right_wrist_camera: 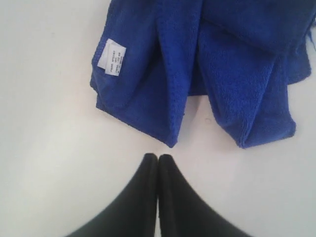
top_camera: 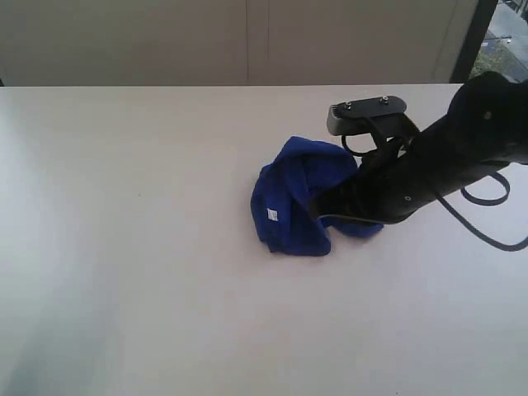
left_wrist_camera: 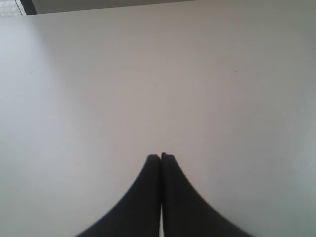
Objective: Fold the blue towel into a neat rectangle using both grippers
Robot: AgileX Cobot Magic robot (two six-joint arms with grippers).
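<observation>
The blue towel [top_camera: 293, 194] lies crumpled in a heap on the white table [top_camera: 124, 247], its small white tag [top_camera: 271, 214] facing the front left. My right arm reaches in from the right and ends at the towel's right side, where the fingers are hard to make out. In the right wrist view the right gripper [right_wrist_camera: 158, 157] is shut with nothing between its fingers, its tips just short of a corner of the towel [right_wrist_camera: 197, 64], with the tag [right_wrist_camera: 112, 57] off to one side. The left gripper [left_wrist_camera: 161, 157] is shut and empty over bare table, and does not show in the exterior view.
The table's back edge [top_camera: 165, 86] meets a beige wall. A black cable [top_camera: 495, 235] loops from the right arm over the table at the right. A dark window frame [top_camera: 474, 41] stands at the far right corner.
</observation>
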